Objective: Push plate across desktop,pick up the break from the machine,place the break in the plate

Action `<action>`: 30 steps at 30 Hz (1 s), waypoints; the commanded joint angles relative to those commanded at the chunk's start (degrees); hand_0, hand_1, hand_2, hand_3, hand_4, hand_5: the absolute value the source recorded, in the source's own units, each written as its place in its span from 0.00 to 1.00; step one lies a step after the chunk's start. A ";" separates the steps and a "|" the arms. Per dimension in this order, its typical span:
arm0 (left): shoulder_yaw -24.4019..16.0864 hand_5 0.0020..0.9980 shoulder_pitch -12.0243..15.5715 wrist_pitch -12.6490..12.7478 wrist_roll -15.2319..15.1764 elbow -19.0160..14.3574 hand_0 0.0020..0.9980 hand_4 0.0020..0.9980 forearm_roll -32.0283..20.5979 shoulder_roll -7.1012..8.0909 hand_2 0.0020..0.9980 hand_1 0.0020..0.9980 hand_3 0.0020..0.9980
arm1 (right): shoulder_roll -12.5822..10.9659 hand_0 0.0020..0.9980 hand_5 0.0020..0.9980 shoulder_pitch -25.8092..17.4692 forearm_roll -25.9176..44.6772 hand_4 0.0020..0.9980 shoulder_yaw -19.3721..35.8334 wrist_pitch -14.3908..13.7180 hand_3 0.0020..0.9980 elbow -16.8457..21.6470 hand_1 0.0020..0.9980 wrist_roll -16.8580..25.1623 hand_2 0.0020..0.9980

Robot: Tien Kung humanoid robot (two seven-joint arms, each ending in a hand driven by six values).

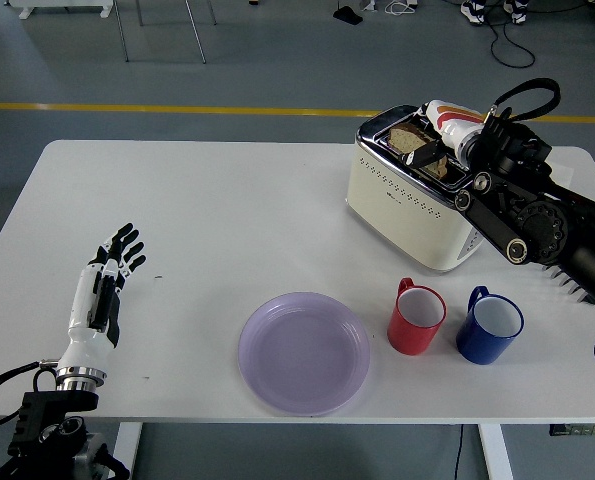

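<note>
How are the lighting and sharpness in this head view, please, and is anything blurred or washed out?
Head view: even, soft overhead light, with only faint shadows under the purple plate and the mugs; the white table is bright but not blown out; the toaster shows mild sheen; the right hand at the slot looks slightly soft, the left hand crisp.

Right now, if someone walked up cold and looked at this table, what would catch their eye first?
Probably the right hand reaching down into the cream toaster at the table's far right, its fingers at the bread in the slot. Next, the purple plate near the front edge, with a red mug and a blue mug to its right. The left hand rests open at the near left.
</note>
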 joint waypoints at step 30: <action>-1.28 0.87 0.62 0.23 0.07 -0.22 0.79 0.49 0.34 0.12 0.89 0.83 0.85 | -3.28 0.26 0.01 -1.15 -15.01 0.19 8.41 -8.97 0.44 10.34 0.31 -5.76 0.36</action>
